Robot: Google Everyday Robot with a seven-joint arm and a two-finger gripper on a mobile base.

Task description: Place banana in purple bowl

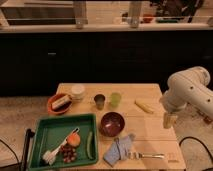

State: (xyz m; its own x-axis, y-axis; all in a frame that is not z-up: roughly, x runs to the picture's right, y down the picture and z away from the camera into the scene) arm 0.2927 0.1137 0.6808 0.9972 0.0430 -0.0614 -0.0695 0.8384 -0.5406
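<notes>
A yellow banana (144,106) lies on the wooden table (150,135) toward the right, behind and to the right of the dark purple bowl (112,123). The bowl stands near the table's middle, just right of the green tray, and looks empty. My gripper (170,120) hangs from the white arm (187,90) at the table's right edge. It is to the right of the banana, a little nearer the front, and holds nothing that I can see.
A green tray (50,131) with a round orange fruit, a green vegetable and small items fills the front left. An orange bowl (60,103), a white container (77,91), a dark cup (100,101) and a green cup (115,99) stand behind. A blue cloth (119,149) and fork (146,155) lie in front.
</notes>
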